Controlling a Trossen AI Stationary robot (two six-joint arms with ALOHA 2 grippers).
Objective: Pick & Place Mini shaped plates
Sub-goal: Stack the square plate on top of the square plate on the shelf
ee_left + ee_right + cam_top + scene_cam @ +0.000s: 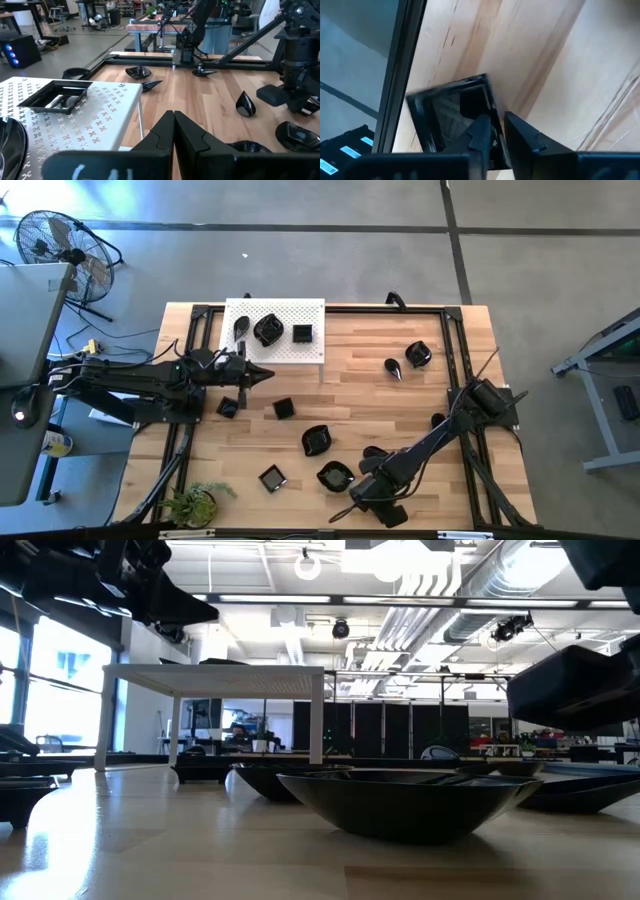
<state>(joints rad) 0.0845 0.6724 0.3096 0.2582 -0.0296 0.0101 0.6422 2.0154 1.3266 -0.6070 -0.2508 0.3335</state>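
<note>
Black mini shaped plates lie scattered on the wooden table, such as a wavy one (317, 440) and a square one (272, 478). Three more sit on the white perforated board (285, 350): a leaf (241, 328), a wavy one (268, 330) and a square one (302, 333). My right gripper (499, 134) is near the table's near edge, shut on a square plate (452, 112). My left gripper (174, 131) is shut on nothing and hovers level beside the board's near edge (266, 374). My right gripper pinches one side rim (496, 131) of the square plate between its two fingers. One finger (481, 131) is inside the dish and the other (522, 136) is outside it. The fingers come steeply from above. The plate lies by the table's near rail; whether it is lifted does not show.
A black frame rail (395, 70) runs along the table's near edge, right beside the held plate. A small potted plant (195, 502) stands at the near left corner. In the low view a wide black dish (410, 802) fills the foreground. Bare wood lies mid-table (370, 395).
</note>
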